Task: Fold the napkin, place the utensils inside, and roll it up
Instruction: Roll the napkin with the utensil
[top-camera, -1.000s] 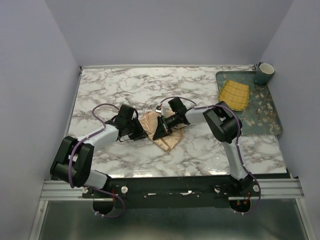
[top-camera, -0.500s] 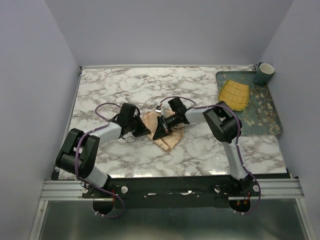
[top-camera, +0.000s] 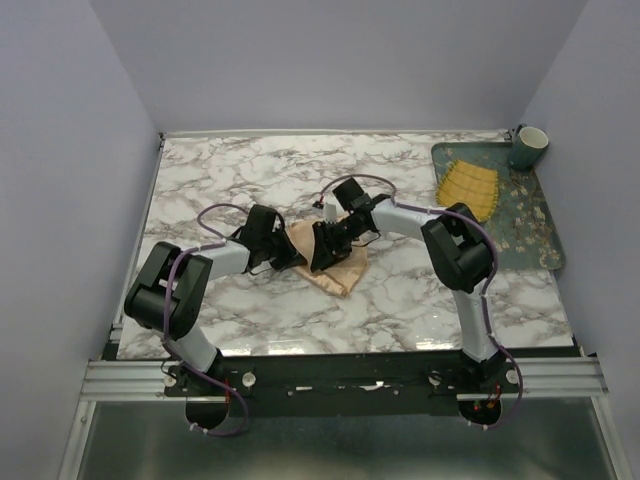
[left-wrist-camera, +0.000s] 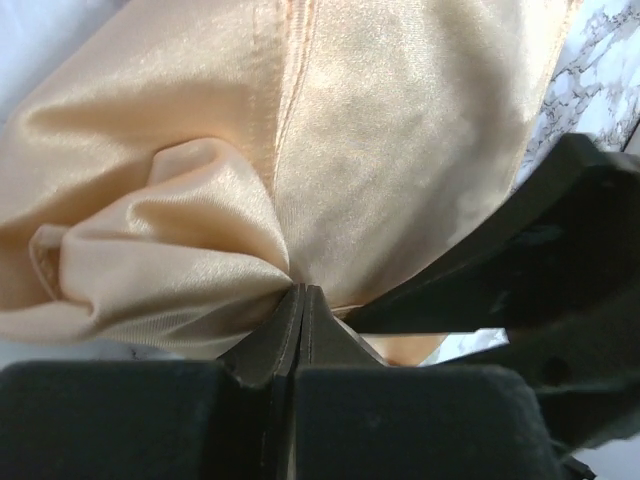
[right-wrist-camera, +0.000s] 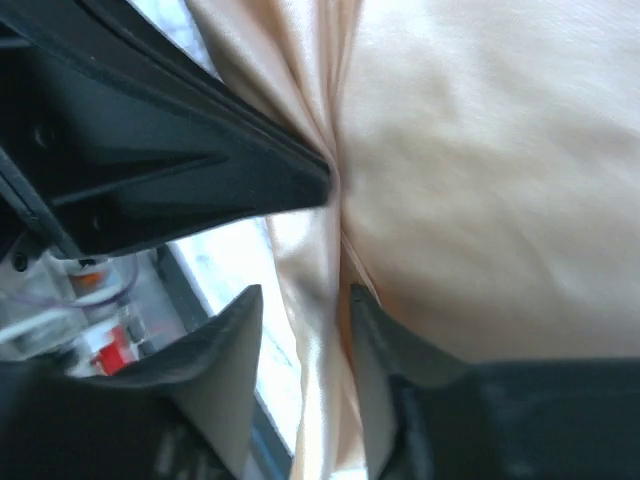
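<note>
Pinching the thin peach-orange cloth napkin (left-wrist-camera: 400, 140) at the middle of the white marble tabletop (top-camera: 230, 170), my left gripper (left-wrist-camera: 303, 292) is clenched; my right gripper (right-wrist-camera: 300, 305) stands parted astride a fold. Pulling one-sided could undo that fold.

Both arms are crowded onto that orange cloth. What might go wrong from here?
1. The left fingers pinch a bunched pucker of the napkin, not a flat edge. Pulling may drag or crumple it rather than fold it neatly.
2. The right fingers stand open with cloth running between them, right beside the left ones. The two could bump, or the cloth could snag when either arm moves.
</note>
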